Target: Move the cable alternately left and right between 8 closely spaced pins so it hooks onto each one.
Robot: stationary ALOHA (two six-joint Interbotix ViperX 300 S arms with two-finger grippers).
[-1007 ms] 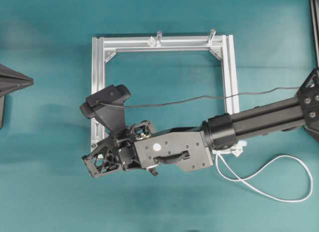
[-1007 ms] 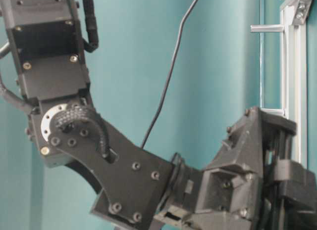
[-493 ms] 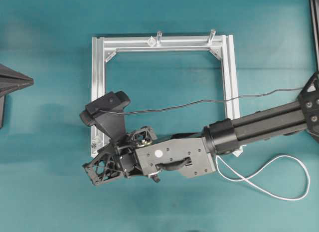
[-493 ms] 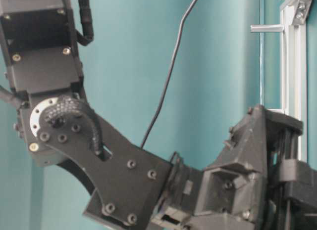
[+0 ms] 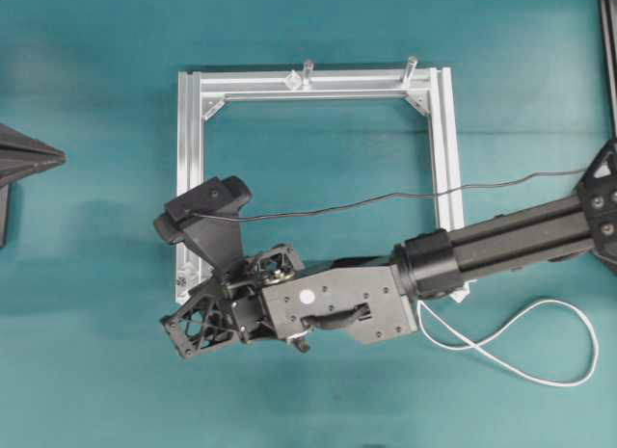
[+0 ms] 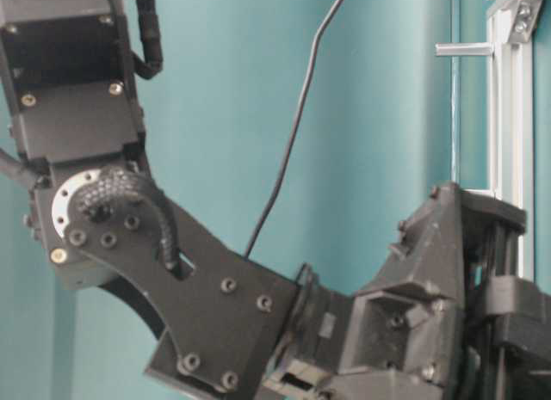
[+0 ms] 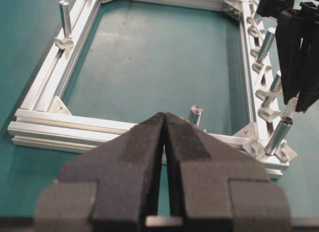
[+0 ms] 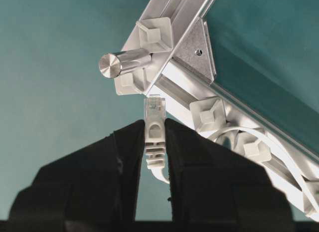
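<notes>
Because the weaving has to be led from the free end, the right gripper [image 8: 154, 142] has its jaws clamped on the strain-relief boot just behind the cable's [image 5: 521, 356] clear plug [image 8: 155, 109], which sticks out ahead of the fingertips so it can be steered. In the right wrist view the plug sits just beside the corner of the aluminium frame [image 5: 191, 149], below a metal post [image 8: 124, 62] that juts out from that corner; holding it this close and pointed at the rail looks meant to keep the cord low enough to catch the studs. Behind the jaws the white cord already curves around at least one of the pins [image 8: 209, 115] on the rail, though how many are hooked cannot be told, since the arm hides that rail from overhead. The slack lies in a loose loop on the teal table [image 5: 96, 371] at the lower right of the overhead view, free to feed as the end is drawn along. The left gripper [image 7: 164, 137] hangs back off the frame, jaws together on nothing, probably parked to stay clear of the working arm.
</notes>
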